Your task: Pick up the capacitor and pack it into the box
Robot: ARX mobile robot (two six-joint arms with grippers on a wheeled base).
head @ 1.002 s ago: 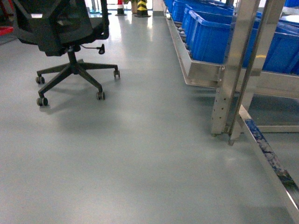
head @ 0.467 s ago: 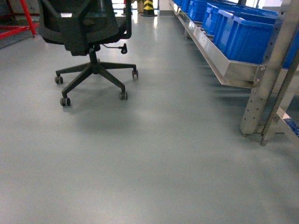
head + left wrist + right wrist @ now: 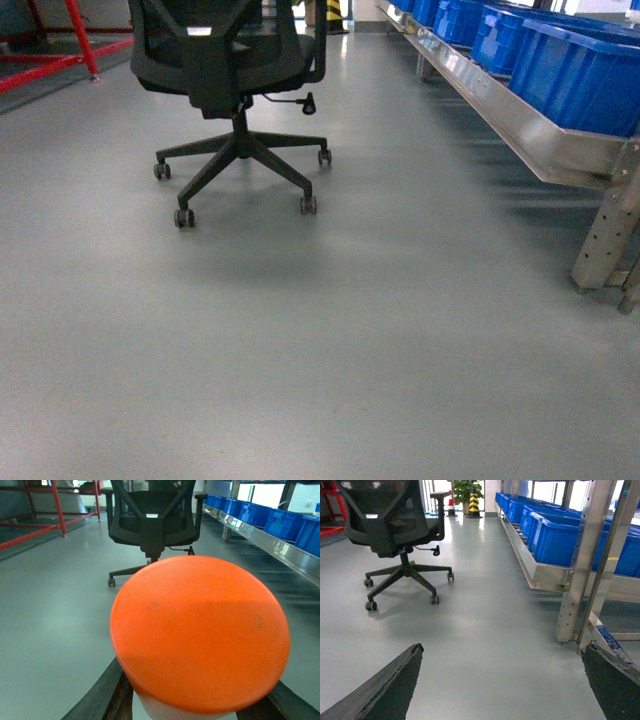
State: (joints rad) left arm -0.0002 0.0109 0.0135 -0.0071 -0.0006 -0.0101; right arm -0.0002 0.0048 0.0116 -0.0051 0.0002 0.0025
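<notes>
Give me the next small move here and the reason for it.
Probably keep driving and turning to look for the pink box: no view shows it. The left gripper is shut on an orange-topped cylinder, likely the capacitor, so there is nothing left to pick. The right gripper is open and empty. Steer left, away from the rack of blue bins.
</notes>
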